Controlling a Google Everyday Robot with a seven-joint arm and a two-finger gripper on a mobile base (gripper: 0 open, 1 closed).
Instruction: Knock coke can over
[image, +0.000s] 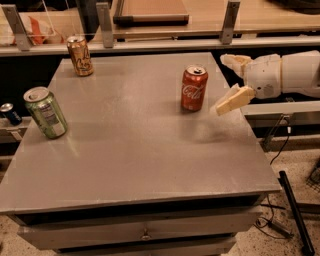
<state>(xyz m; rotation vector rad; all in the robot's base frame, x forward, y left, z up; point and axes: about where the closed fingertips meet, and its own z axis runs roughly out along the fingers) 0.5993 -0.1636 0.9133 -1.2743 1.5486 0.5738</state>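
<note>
While the coke can (194, 88) stood upright on the right half of the bench (135, 150), the task was not yet done. The claw (222, 83) hung just beside it on the right, open and holding nothing, apart from the can. In my judgement the sideways push was the whole work left. The green can (46, 112) and the gold can (80, 55) stood well apart, at the left.

White, rounded arm (295, 75) ends in two tan wedge-shaped jaws at the table's (140, 150) right edge.
</note>
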